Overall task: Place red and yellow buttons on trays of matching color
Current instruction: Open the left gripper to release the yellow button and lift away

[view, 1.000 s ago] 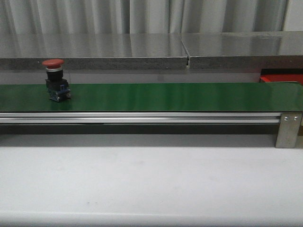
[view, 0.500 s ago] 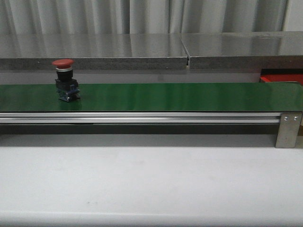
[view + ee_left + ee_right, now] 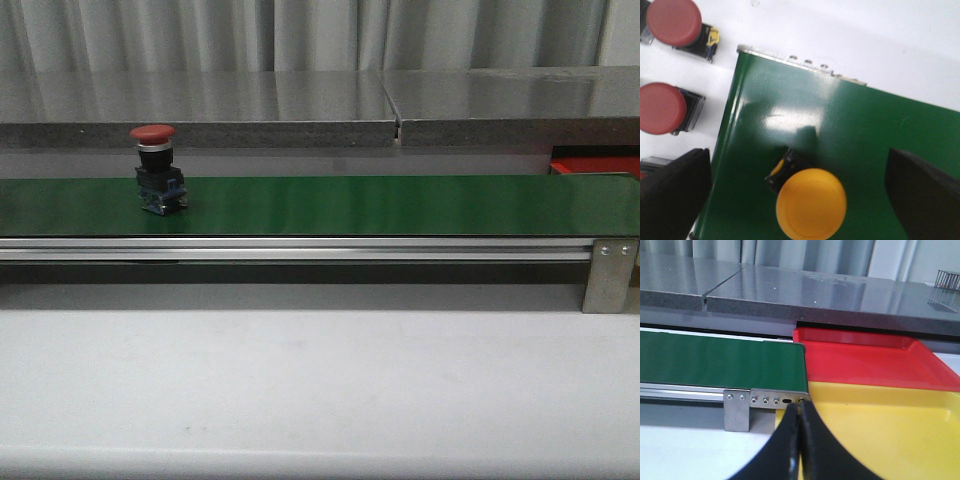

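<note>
A red button (image 3: 155, 170) stands upright on the green belt (image 3: 380, 205) toward its left end in the front view. In the left wrist view a yellow button (image 3: 811, 202) stands on the belt (image 3: 850, 130) near its end, between the wide-apart fingers (image 3: 672, 195) of my left gripper (image 3: 800, 200), which is open and not touching it. At least three red buttons (image 3: 674, 21) (image 3: 661, 108) lie on the white surface beside the belt. My right gripper (image 3: 800, 412) is shut on nothing, hanging over the near edge of the yellow tray (image 3: 890, 430). The red tray (image 3: 865, 362) lies behind it.
A metal bracket (image 3: 608, 275) closes the belt's right end, with a strip of the red tray (image 3: 595, 165) behind it. A grey counter (image 3: 320, 110) and curtains run along the back. White tabletop (image 3: 320, 380) lies in front of the conveyor. Neither arm shows in the front view.
The red button has travelled to the right along the belt, still upright.
</note>
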Robot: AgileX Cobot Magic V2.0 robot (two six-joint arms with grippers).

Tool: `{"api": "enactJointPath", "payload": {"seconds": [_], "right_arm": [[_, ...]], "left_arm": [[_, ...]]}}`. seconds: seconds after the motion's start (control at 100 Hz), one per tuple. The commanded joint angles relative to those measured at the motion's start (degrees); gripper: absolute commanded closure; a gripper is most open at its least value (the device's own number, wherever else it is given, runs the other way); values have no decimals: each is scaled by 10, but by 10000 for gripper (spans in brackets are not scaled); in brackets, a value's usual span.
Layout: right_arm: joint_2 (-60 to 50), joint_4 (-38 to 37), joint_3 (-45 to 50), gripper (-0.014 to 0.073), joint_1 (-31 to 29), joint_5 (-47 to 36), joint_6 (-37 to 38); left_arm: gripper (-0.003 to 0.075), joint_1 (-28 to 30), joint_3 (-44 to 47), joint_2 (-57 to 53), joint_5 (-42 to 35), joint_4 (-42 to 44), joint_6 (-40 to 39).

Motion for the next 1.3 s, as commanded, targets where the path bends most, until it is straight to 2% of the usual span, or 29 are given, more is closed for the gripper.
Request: {"api": "enactJointPath", "payload": {"seconds": [0.0, 0.27, 0.48, 0.64, 0.88, 1.07, 1.19, 1.24, 1.29], "right_arm": [[8, -4, -12, 712, -2, -46, 0], [8, -4, -12, 712, -2, -46, 0], [8, -4, -12, 712, -2, -46, 0], [8, -4, -12, 712, -2, -46, 0], [8, -5, -12, 712, -2, -50, 0], [8, -5, -12, 712, -2, -50, 0], [8, -5, -12, 712, -2, -50, 0], [8, -5, -12, 712, -2, -50, 0], [8, -5, -12, 712, -2, -50, 0]], "left_arm": [[31, -9, -33, -52, -19, -34, 9], [31, -48, -27, -145, -52, -42, 45], [31, -94, 77, -291, -144, -42, 64], [31, -130, 226, -429, -232, -40, 75], [31, -175, 512, -662, -425, -40, 76], [32, -175, 701, -836, -500, -40, 76], [110, -175, 783, -933, -503, -40, 76], [176, -175, 809, -964, -499, -45, 76], [279, -175, 831, -989, -498, -47, 76]]}}
